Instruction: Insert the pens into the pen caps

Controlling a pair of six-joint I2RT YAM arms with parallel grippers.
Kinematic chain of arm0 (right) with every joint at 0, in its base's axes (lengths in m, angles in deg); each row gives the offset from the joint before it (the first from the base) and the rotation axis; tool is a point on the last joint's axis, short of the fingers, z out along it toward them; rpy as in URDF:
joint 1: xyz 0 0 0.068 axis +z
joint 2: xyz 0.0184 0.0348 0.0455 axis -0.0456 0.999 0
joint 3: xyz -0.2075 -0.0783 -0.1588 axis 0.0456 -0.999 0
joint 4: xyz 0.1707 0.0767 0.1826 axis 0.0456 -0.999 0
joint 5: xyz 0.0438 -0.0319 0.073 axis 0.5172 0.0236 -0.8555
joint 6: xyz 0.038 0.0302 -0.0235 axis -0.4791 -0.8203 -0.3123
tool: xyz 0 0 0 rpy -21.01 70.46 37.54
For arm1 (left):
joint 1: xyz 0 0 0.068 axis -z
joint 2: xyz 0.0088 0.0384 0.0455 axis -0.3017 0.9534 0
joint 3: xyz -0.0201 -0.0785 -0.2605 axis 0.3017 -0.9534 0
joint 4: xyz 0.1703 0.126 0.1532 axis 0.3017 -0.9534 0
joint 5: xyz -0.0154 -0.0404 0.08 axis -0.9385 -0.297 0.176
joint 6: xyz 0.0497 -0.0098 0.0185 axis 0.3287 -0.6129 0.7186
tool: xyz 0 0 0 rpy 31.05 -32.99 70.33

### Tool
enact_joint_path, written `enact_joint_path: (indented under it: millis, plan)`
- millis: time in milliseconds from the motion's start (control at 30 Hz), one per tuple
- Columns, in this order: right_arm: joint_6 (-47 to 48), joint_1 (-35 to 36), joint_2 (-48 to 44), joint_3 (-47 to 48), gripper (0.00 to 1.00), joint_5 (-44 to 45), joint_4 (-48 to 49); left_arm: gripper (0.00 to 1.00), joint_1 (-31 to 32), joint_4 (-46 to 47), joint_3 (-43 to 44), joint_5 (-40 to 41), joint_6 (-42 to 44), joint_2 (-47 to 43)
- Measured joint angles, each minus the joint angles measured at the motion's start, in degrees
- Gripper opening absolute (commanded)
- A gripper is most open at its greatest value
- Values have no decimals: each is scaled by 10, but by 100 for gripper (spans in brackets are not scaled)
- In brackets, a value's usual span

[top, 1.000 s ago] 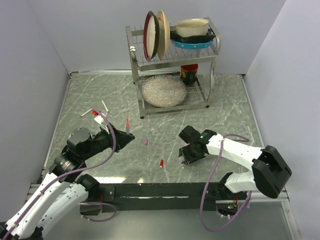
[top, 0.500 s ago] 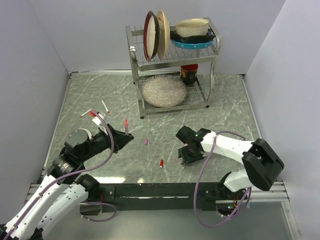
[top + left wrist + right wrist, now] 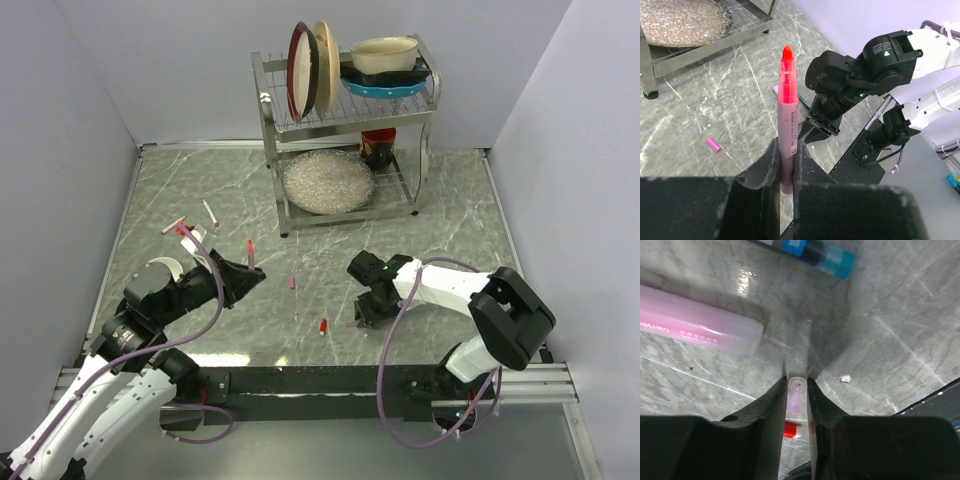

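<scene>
Right wrist: pale pink cap within right claw

Grey-green marbled tabletop was boxed in by plain pale walls on three sides, evenly lit, with a two-tier wire rack at the back (two upright plates and a cream bowl on top, speckled plate below).

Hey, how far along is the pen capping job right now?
Nothing is visibly capped yet. In hand: the left gripper grips a red-tipped pen upright, and the right gripper pinches a pale pink cap. Left: every insertion; the red cap, magenta cap, pale pink pen, blue pen and white pens lie loose.
</scene>
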Motion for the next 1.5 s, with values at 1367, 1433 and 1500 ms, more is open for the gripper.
enact_joint_path:
  millis: [1367, 1433, 1500]
  plan:
    - [724, 65, -210, 201, 0, -73, 419, 1, 0, 42, -13, -158, 3, 66]
    - [745, 69, -208, 201, 0, -94, 431, 1, 0, 47, -15, -176, 3, 72]
    - [762, 75, -205, 201, 0, -111, 442, 1, 0, 48, -17, -189, 3, 77]
